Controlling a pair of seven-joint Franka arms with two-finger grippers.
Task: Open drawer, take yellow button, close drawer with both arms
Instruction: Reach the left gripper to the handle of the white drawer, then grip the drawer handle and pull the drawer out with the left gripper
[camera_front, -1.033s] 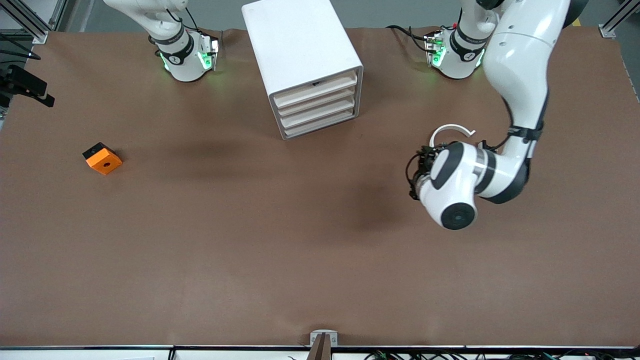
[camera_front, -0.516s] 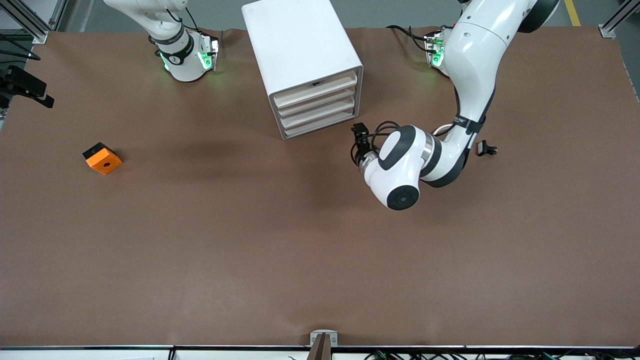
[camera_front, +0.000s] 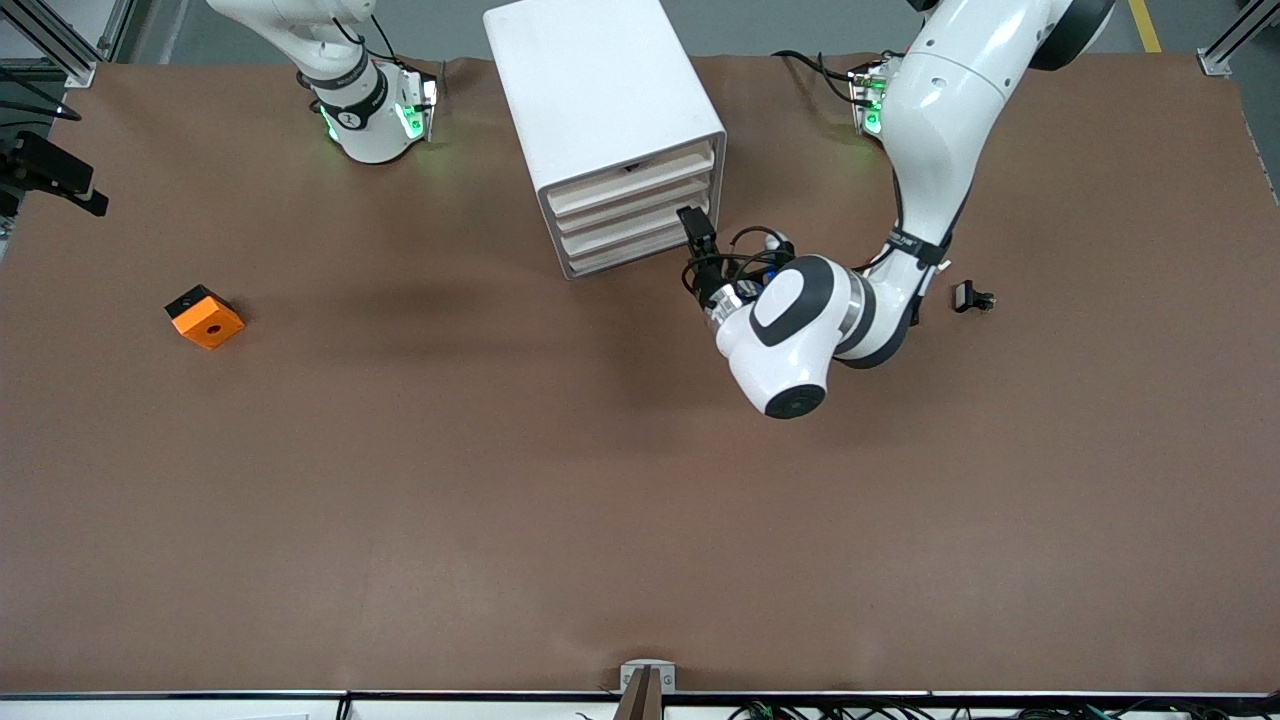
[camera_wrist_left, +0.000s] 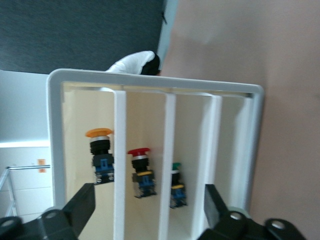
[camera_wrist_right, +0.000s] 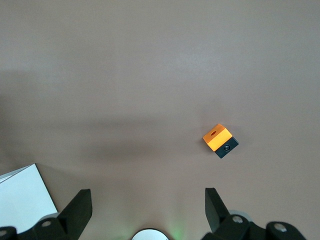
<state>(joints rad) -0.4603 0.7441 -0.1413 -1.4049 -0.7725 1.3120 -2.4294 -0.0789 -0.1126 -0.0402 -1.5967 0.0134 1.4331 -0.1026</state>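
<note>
The white cabinet (camera_front: 600, 90) stands between the two arm bases with all its drawers pushed in. The drawer (camera_front: 640, 180) with the dark notch is the top one. In the left wrist view the fronts look see-through. The button (camera_wrist_left: 99, 150) with the orange cap stands inside the top drawer (camera_wrist_left: 80, 125), with a red-capped and a green-capped one in the drawers below. My left gripper (camera_front: 697, 235) (camera_wrist_left: 147, 210) is open just in front of the drawer fronts, holding nothing. My right gripper (camera_wrist_right: 147, 207) waits open and empty above the table near its base.
An orange square block (camera_front: 205, 316) (camera_wrist_right: 220, 140) lies toward the right arm's end of the table. A small black clip (camera_front: 972, 297) lies toward the left arm's end, beside the left forearm. My black right gripper sticks in at the table's edge.
The left arm has swung from over the white curved piece across to the cabinet's front, uncovering the black clip. The right arm has not moved.
</note>
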